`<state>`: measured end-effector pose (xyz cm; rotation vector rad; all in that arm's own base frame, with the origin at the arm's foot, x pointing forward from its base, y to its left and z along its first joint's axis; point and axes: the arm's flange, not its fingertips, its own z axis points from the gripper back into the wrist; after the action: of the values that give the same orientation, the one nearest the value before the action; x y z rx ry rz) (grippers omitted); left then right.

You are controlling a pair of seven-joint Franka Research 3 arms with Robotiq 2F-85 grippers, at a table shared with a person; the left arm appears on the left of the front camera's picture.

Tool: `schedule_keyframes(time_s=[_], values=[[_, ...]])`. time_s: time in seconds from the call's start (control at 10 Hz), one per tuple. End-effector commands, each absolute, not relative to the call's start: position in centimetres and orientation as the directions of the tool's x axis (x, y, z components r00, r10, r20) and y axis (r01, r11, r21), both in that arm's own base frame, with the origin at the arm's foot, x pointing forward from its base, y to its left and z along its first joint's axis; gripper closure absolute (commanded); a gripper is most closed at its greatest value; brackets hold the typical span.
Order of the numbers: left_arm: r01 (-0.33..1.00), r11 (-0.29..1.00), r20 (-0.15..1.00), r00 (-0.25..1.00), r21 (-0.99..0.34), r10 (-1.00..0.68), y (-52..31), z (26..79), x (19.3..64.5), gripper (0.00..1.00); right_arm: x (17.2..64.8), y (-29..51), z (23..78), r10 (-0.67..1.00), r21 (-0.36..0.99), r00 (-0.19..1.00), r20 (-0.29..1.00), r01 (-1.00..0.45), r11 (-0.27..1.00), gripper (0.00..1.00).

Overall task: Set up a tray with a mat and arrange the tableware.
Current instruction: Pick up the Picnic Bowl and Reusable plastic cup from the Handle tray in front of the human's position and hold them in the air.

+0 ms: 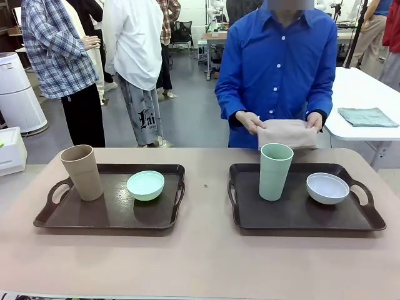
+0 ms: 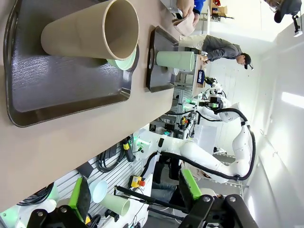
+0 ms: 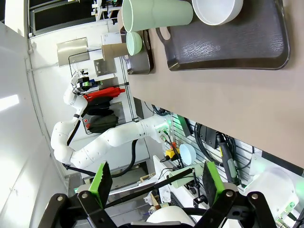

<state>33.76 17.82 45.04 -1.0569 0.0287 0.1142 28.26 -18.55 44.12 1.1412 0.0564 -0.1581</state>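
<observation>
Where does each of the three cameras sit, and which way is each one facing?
Front: fixed at the robot's side, facing across the table at the person holding a cloth.
Left wrist: behind the open left gripper, facing the tan cup; right arm beyond.
Right wrist: behind the open right gripper, facing the green cup; left arm beyond.
Shared: both cups show in all three.

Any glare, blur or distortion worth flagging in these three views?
Front view: sharp, soft sheen on the left tray. Left wrist view: rolled sideways, tan cup looms large, wall washed out. Right wrist view: rolled too, glare on the right tray.
</observation>
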Motion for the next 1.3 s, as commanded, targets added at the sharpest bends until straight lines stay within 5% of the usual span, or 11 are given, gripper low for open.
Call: schedule_keyframes(time_s=[0.0, 0.2, 0.5, 0.8, 1.2], values=[[-0.094, 0.478, -0.066, 0.995, -0.873, 0.076, 17.7, 45.1, 33.2, 0.00, 27.9, -18.4, 44.0, -0.096, 0.907, 0.989, -0.110, 0.140, 0.396, 0.00], [-0.108, 0.486, -0.078, 0.994, -0.867, 0.080, 17.8, 45.0, 33.8, 0.00, 28.3, -18.6, 44.1, -0.097, 0.900, 0.987, -0.125, 0.154, 0.407, 0.00], [0.116, 0.607, 0.157, 0.987, -0.786, 0.014, 14.2, 51.0, 34.4, 0.00, 29.2, -16.5, 47.9, -0.161, 0.813, 0.981, -0.112, 0.183, 0.552, 0.00], [0.445, 0.689, 0.424, 0.880, -0.572, -0.216, 5.9, 58.0, 36.4, 0.00, 31.2, -11.2, 50.3, -0.190, 0.674, 0.976, -0.111, 0.214, 0.707, 0.00], [0.806, 0.579, 0.544, 0.542, -0.121, -0.641, -9.9, 57.5, 38.5, 0.00, 34.5, -4.1, 46.1, -0.253, 0.435, 0.944, -0.213, 0.323, 0.840, 0.00]])
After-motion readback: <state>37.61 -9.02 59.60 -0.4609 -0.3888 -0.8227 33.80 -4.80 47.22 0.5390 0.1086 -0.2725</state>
